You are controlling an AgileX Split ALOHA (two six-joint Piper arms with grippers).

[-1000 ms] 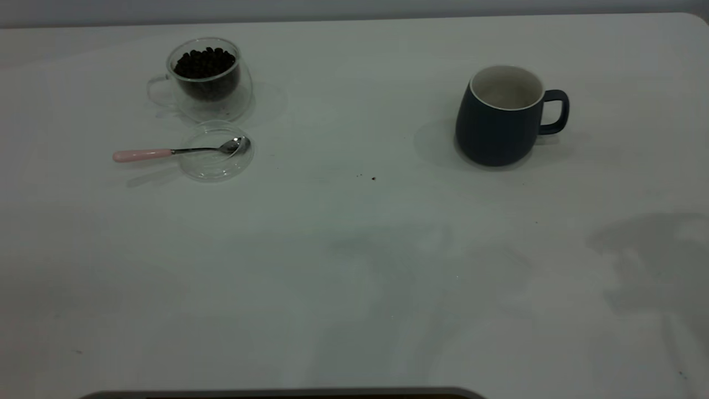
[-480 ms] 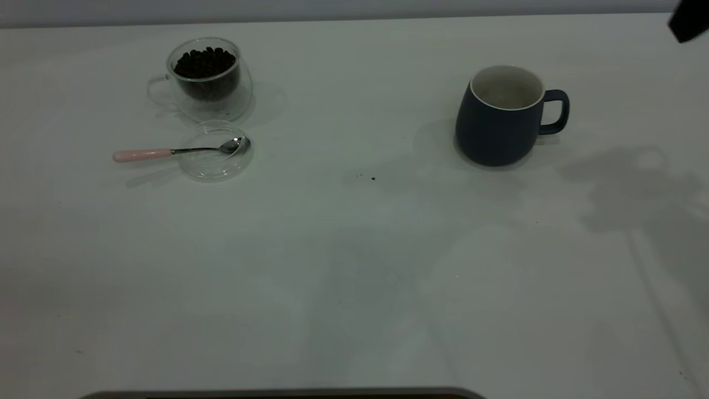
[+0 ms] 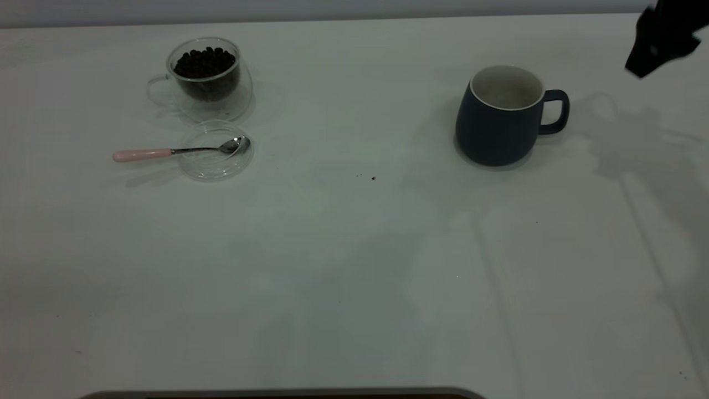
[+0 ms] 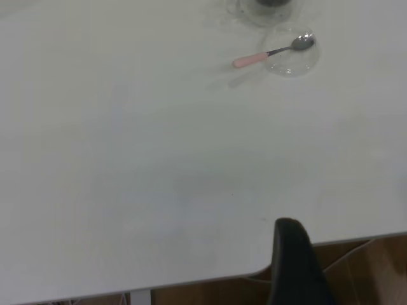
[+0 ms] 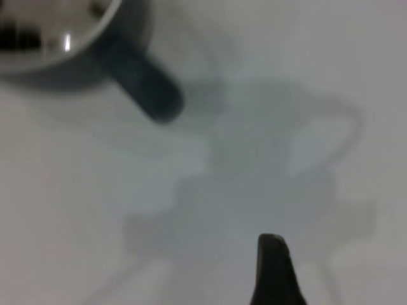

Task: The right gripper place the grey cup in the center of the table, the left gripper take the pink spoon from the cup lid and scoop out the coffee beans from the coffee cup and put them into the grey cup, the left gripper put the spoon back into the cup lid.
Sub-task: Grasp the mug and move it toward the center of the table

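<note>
The grey cup [image 3: 501, 119] stands upright on the right side of the table, handle to the right, nothing in it. My right gripper [image 3: 659, 39] hangs in the air at the far right corner, off to the right of the cup's handle [image 5: 143, 79]. The glass coffee cup [image 3: 207, 77], full of coffee beans, stands at the far left. In front of it lies the clear cup lid [image 3: 216, 152], with the pink spoon [image 3: 166, 152] resting bowl-in-lid, handle pointing left. My left gripper [image 4: 292, 254] is back over the table's edge, far from the spoon [image 4: 267, 56].
A few dark crumbs [image 3: 373, 178] lie on the white table [image 3: 354, 266] near its middle. The right arm's shadow falls on the table to the right of the grey cup. The table's edge [image 4: 191, 287] runs below the left gripper.
The right gripper has come into view at the far right corner and moved lower and to the left toward the grey cup. Its shadow has shifted up the table. Nothing else moved.
</note>
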